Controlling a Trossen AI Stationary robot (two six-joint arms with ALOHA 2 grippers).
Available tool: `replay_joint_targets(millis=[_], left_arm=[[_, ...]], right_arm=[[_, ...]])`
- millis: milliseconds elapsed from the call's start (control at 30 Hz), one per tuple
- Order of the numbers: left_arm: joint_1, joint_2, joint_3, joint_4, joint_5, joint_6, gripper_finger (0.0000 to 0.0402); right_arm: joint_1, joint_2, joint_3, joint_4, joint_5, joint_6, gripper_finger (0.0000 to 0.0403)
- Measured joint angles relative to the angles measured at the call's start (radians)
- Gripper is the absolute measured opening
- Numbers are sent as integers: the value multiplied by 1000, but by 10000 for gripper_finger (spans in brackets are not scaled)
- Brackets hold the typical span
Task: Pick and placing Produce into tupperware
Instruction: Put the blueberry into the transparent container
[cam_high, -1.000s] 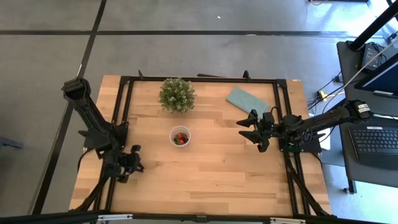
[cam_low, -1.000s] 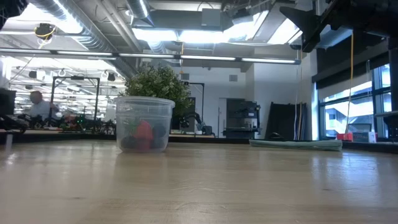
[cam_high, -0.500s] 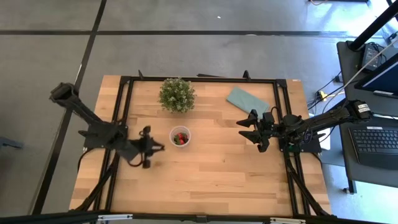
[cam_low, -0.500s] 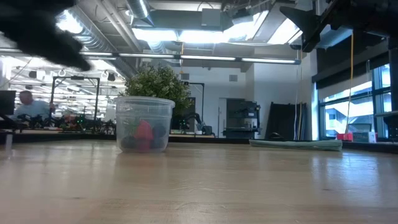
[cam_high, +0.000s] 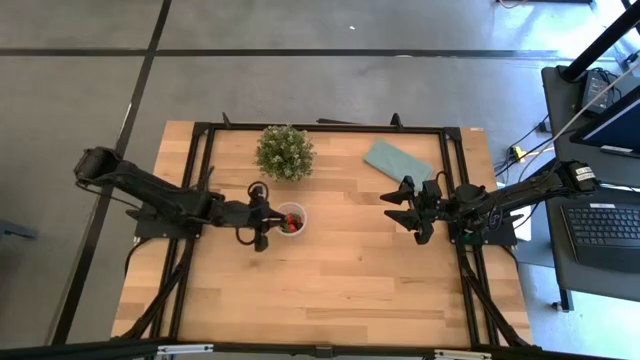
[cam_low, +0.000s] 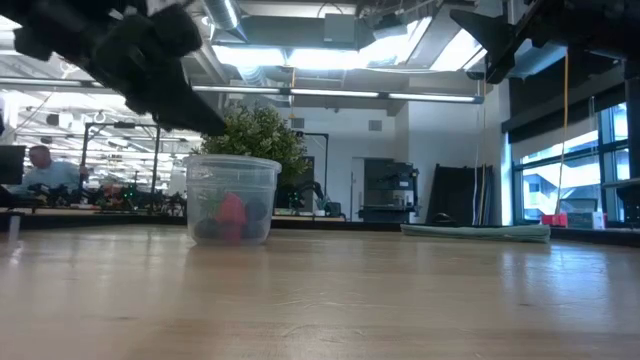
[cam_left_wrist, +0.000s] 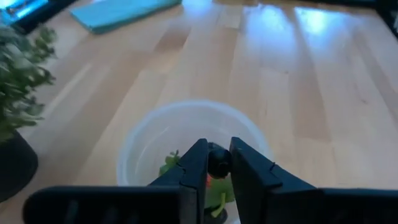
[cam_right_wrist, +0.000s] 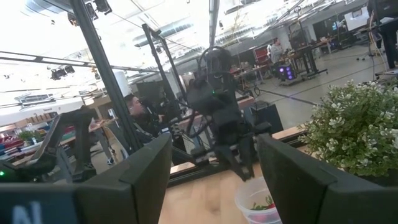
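Note:
The clear round cup (cam_high: 291, 219) stands upright on its base on the wooden table, with red strawberries and green tops inside (cam_left_wrist: 214, 186). My left gripper (cam_high: 266, 216) hovers at the cup's left rim, above its opening (cam_left_wrist: 193, 134), shut on a small dark berry (cam_left_wrist: 217, 163). In the low view my left gripper (cam_low: 170, 75) is above and left of the cup (cam_low: 232, 200). My right gripper (cam_high: 402, 207) hangs open over the table's right side, clear of everything. My left gripper pinches the dark berry (cam_left_wrist: 218, 159) between its two fingers (cam_left_wrist: 194, 167). They come slanting down from the table's left side. The berry is lifted clear and hangs over the cup's open mouth, above the berries inside.
A bushy potted plant (cam_high: 285, 152) stands just beyond the cup toward the far edge. A flat teal cloth (cam_high: 397, 159) lies at the far right. The black frame rails (cam_high: 200, 160) run along the table's sides. People sit in the room behind.
My left arm has swung from the table's near-left area to the right and toward the far edge, stretching out until its gripper is at the cup's left rim. The cup and my right arm have stayed where they were.

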Motion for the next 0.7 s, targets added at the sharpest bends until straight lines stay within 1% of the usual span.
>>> replay_joint_targets(millis=[167, 333, 533, 700], left_arm=[[20, 86, 0, 48, 19, -1, 62], [38, 140, 0, 135, 19, -1, 65], [41, 149, 0, 166, 14, -1, 62], [41, 149, 0, 165, -7, -8, 74]], right_arm=[[0, 0, 0, 2, 0, 0, 239], [0, 0, 0, 2, 0, 4, 239], [0, 0, 0, 2, 0, 25, 239], [0, 0, 0, 2, 0, 24, 239]])
